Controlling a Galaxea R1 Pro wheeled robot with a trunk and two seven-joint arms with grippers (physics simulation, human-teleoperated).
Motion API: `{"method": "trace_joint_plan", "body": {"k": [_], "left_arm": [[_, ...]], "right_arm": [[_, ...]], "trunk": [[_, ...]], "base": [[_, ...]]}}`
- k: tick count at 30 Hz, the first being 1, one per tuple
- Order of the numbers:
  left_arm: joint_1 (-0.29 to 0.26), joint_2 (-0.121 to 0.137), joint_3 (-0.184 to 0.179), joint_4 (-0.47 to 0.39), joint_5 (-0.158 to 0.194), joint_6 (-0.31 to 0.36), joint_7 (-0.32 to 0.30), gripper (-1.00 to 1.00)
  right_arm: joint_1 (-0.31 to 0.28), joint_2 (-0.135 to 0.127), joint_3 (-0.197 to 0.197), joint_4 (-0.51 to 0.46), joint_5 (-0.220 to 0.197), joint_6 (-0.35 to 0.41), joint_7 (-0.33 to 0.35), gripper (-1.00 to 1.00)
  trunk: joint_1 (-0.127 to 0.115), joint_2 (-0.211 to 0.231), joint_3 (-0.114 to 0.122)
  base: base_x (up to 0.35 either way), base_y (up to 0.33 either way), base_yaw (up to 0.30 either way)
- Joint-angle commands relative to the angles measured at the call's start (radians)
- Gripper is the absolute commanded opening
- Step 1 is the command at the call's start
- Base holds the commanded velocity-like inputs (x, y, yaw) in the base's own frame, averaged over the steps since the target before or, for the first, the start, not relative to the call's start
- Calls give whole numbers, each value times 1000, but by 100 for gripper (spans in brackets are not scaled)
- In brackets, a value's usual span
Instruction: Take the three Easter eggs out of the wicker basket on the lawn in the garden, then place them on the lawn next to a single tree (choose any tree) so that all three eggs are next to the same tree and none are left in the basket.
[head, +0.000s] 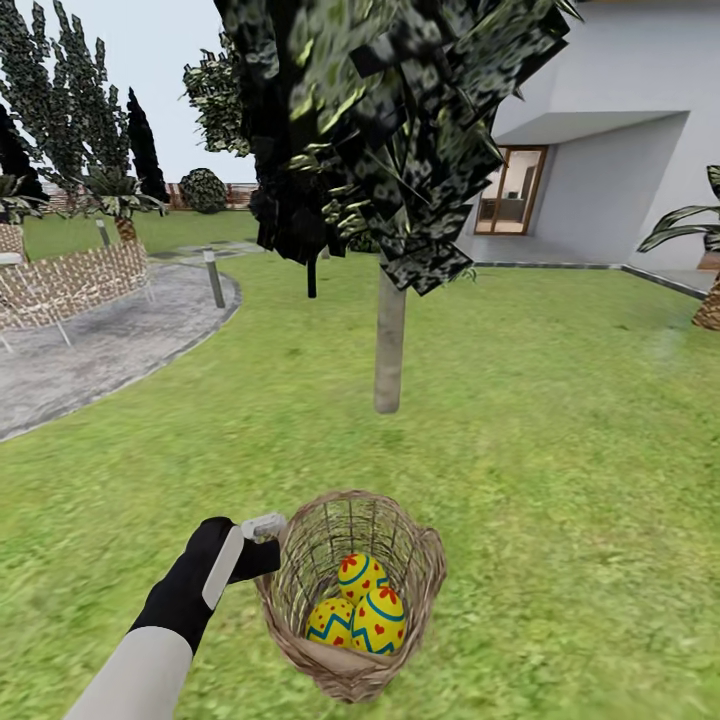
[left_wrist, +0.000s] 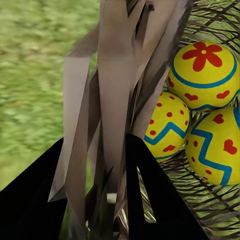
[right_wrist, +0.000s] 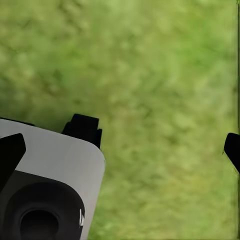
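The brown wicker basket (head: 350, 590) is held above the lawn (head: 560, 420) just in front of me, with three yellow Easter eggs (head: 360, 575) bunched in its bottom. My left gripper (head: 265, 535) is shut on the basket's near-left rim. In the left wrist view the wicker rim (left_wrist: 112, 90) runs between the black fingers (left_wrist: 150, 190) of the left gripper (left_wrist: 95, 165), with the eggs (left_wrist: 202, 75) beyond. The tree (head: 389, 340) stands a short way behind the basket. My right gripper (right_wrist: 157, 140) hangs open over bare grass (right_wrist: 150, 65).
A grey round patio (head: 100, 340) with pale lattice chairs (head: 70, 285) and a short post (head: 214, 278) lies at the left. The white house (head: 600, 150) is at the back right, with a palm (head: 705, 290) at the right edge. Open grass surrounds the trunk.
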Motion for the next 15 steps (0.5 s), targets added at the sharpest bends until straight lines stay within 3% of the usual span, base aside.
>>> {"method": "trace_joint_plan", "body": {"k": [1,15], "left_arm": [[-1,-2,3,-1,25,2,9,-100],[-1,-2,2,-1,25,2,9,-100]], "right_arm": [[-1,0,-8,1,7,-2,3,100],[-1,0,-8,1,7,-2,3,100]], "trunk": [[1,0,-1],[1,0,-1]], "base": [[323,0,0],[323,0,0]]}}
